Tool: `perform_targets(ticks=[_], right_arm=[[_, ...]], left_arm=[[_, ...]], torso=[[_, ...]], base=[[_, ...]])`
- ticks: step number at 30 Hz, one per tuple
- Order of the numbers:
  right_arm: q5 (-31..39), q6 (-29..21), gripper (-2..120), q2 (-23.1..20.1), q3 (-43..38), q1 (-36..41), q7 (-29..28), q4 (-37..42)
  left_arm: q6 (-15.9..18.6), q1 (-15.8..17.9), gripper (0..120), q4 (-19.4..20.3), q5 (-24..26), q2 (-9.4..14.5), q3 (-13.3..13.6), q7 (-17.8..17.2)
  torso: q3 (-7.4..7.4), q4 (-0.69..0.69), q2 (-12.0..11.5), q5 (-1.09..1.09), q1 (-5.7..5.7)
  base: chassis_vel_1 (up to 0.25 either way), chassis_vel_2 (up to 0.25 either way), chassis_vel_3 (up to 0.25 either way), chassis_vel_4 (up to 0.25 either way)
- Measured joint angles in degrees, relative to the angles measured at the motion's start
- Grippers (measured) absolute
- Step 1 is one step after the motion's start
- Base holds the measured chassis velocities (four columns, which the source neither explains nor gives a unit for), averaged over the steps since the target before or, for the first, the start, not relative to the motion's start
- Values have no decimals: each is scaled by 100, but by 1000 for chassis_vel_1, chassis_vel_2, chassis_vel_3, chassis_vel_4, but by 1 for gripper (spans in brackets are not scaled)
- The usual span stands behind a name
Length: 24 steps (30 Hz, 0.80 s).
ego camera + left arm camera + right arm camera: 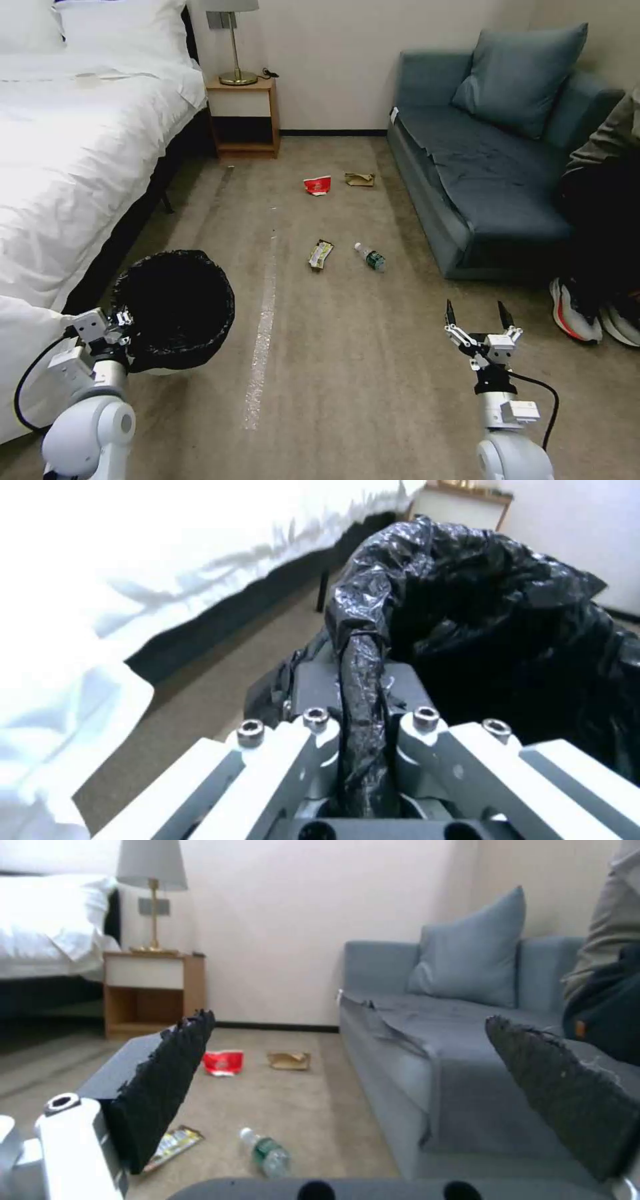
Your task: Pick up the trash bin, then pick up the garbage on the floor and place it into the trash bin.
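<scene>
Trash bin (175,310) held at bag-covered rim by left gripper (123,320), jaws clamped on black liner fold, beside bed (73,167). Right gripper (481,317) hovering above carpet, jaws spread wide, nothing held. Ahead on floor: snack wrapper (321,253) near bottle (371,257); farther off, red cup (317,185) just beside brown paper (360,179), near sofa (467,193).

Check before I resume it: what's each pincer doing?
Left pincer: shut on the trash bin rim.
Right pincer: open, holding nothing.
</scene>
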<state>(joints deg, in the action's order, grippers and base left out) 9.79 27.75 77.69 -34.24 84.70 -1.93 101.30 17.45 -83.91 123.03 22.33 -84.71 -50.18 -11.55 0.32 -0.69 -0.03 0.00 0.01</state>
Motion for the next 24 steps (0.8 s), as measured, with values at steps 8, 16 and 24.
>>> perform_targets(ticks=[8, 16, 24], right_arm=[[5, 259, 100, -37, -44, -17, 267, -80], [-53, 270, 100, -18, -124, 30, 394, -80], [-76, 264, 100, -9, -272, 6, 414, -104]], left_arm=[[-95, -129, 6, 138, -14, -109, -45, 43], [-144, -77, 6, -41, -56, -96, 6, 87], [-172, -38, 6, -148, -124, -85, 75, 97]], torso=[[0, 1, 0, -2, 0], [0, 0, 0, -1, 0], [0, 0, 0, -1, 0]], base=[[0, 0, 0, 0], [0, 0, 0, 0], [0, 0, 0, 0]])
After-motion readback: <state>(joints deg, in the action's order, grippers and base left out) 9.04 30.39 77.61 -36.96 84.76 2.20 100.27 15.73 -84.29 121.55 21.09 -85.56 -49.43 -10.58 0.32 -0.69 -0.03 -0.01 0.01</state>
